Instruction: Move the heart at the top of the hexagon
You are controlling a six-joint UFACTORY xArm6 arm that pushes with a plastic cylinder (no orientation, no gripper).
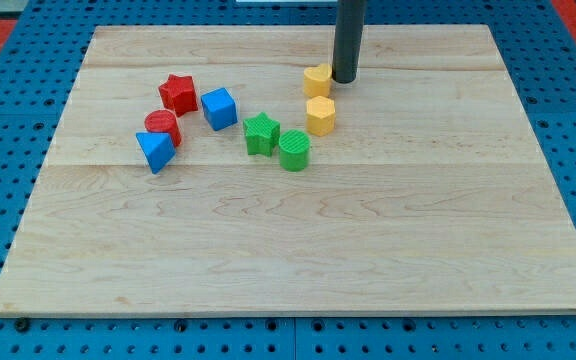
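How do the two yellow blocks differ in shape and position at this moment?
The yellow heart is lobed; the yellow hexagon has flat sides. The heart lies nearer the view's top, the hexagon just below it. My tip stands right beside the heart on the view's right, clear of the hexagon. Both are yellow and similar in size.

Straight dark grey rod, smooth, round tip [344, 80]

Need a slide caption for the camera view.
My tip touches the yellow heart, which sits just above the yellow hexagon on the wooden board.
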